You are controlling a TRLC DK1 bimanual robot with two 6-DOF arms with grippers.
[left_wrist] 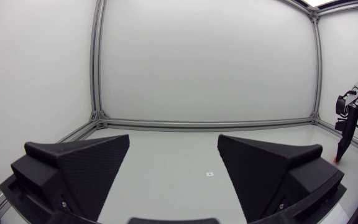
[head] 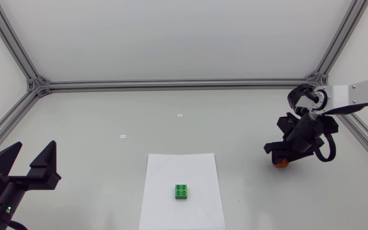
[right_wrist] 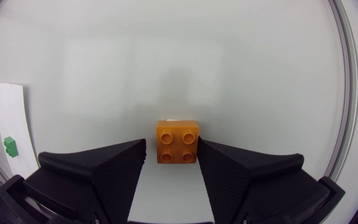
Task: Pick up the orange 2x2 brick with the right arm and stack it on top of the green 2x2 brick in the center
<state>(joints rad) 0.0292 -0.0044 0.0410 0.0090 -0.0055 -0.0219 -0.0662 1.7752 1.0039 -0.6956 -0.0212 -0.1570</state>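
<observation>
One orange brick lies between fingers of right pincer; fingers apart, not clamped.

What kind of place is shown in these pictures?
Probably a robot test cell in a lab: a white table inside an aluminium frame, the left gripper and the right gripper over it, and a green brick and an orange brick as props.

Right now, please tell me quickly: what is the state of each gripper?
Left gripper: open, holding nothing.
Right gripper: open, with the orange plastic 2x2 brick between its jaws, not yet clamped.
</observation>
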